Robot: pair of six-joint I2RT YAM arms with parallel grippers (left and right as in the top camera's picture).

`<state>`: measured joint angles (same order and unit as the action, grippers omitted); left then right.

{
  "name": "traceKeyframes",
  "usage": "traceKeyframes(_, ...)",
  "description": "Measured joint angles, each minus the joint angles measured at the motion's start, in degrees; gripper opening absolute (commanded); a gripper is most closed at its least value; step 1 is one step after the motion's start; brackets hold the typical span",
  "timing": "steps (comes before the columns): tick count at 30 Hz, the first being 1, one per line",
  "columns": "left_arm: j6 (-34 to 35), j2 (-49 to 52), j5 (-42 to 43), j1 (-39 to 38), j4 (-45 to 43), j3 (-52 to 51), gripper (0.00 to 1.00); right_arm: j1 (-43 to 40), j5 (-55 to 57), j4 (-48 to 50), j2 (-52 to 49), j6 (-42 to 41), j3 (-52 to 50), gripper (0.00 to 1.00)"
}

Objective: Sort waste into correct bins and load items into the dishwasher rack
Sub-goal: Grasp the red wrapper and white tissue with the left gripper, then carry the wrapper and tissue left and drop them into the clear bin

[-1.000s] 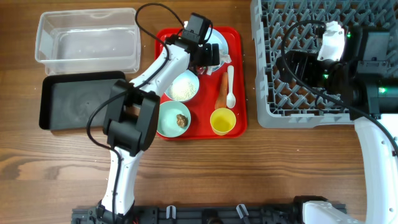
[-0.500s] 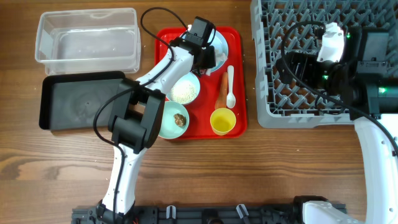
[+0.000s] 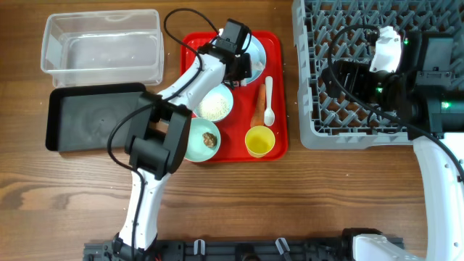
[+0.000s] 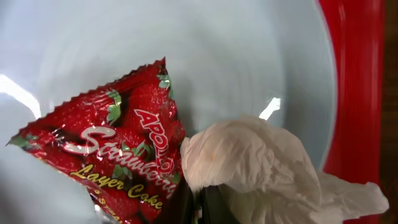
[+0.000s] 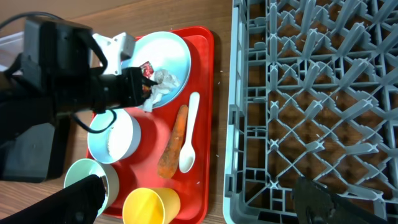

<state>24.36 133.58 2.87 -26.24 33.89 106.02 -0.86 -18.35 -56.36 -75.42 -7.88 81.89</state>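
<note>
I see my left fingers (image 4: 210, 211) together where the red wrapper (image 4: 118, 149) meets the tissue (image 4: 249, 162) on the blue plate (image 4: 249, 56). The frame edge cuts them off, so I cannot tell which they pinch. My right fingers (image 5: 81, 196) stand wide apart over the rack (image 5: 311, 93).

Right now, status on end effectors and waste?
Left end effector shut between red wrapper and tissue on plate, hold unclear. Right end effector open over rack. No obstruction seen.

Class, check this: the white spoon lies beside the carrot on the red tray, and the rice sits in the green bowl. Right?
No: the overhead view shows the rice in the white bowl; the green bowl holds a brown lump. Rest stands.
</note>
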Motion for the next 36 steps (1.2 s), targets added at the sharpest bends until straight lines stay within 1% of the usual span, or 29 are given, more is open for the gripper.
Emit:
traceKeyframes(3,0.0,-3.1,0.0,0.3,0.7,0.0,0.04,0.0,0.0,0.0,0.0,0.0,0.0,1.0)
traceKeyframes(7,0.0,-10.0,0.0,1.6,2.2,0.0,0.04,0.0,0.0,0.0,0.0,0.0,0.0,1.0)
traceKeyframes(10,0.0,-15.4,0.0,3.7,3.5,0.0,0.04,0.0,0.0,0.0,0.0,0.0,0.0,1.0)
traceKeyframes(14,0.0,-19.7,-1.7,7.7,5.5,0.1,0.04,0.0,0.0,0.0,0.0,0.0,0.0,1.0)
traceKeyframes(23,0.0,-20.4,-10.6,17.9,9.2,0.1,0.04,0.0,0.0,0.0,0.0,0.0,0.0,1.0)
traceKeyframes(29,0.0,-20.4,-12.3,23.3,9.4,0.1,0.04,0.0,0.0,0.0,0.0,0.0,0.0,1.0)
traceKeyframes(36,0.0,-20.4,-12.7,26.3,9.4,0.1,0.04,0.0,0.0,0.0,0.0,0.0,0.0,1.0)
